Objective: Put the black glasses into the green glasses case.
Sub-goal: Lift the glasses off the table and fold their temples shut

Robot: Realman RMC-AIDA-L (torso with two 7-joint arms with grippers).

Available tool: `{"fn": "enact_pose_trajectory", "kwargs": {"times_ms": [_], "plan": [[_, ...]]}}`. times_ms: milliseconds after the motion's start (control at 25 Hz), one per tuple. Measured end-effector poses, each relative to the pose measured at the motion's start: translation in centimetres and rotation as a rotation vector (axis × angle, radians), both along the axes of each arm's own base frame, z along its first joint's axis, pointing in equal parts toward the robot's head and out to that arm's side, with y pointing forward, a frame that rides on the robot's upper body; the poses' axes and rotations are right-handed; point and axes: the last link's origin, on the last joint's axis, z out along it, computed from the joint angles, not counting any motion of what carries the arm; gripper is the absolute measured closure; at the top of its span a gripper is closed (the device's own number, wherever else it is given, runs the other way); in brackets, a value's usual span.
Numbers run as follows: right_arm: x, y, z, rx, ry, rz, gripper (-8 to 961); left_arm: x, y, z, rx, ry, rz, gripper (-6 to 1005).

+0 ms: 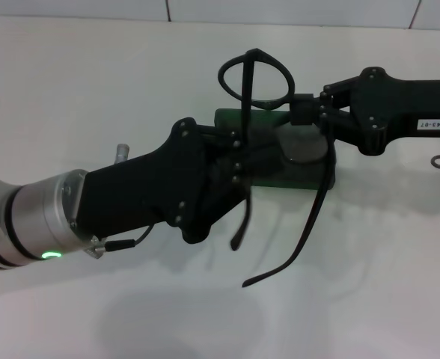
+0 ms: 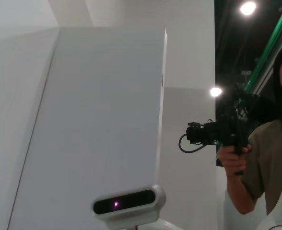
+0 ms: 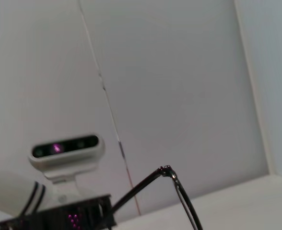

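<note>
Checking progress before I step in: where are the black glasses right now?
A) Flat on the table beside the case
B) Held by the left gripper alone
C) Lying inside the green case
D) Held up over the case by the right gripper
D: in the head view the right gripper pinches the black glasses at the frame, lenses raised and temple arms dangling over the green glasses case; the left gripper is closed high above the case.
</note>
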Motion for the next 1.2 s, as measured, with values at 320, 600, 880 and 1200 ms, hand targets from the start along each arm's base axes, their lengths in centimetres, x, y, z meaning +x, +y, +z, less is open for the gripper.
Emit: {"fn": "enact_pose_trajectory", "kwargs": {"times_ms": [320, 600, 880, 1200], "plan": [[-0.7, -0.2, -0.8, -0.048, 0.018, 0.035, 913, -0.1, 0.1, -0.2, 0.001, 0.003, 0.016, 948], [-1.3, -0.6, -1.5, -0.088, 0.031, 0.07, 913, -0.2, 0.4, -0.4, 0.002, 0.013, 0.032, 948], [-1.8, -0.8, -1.5, -0.107, 0.041, 0.094, 912, -0.2, 0.6, -0.6, 0.01, 0.024, 0.049, 948], [-1.8, -0.7, -1.5, -0.104, 0.041, 0.097, 913, -0.2, 0.7, -0.7, 0.009, 0.026, 0.053, 948]]}}
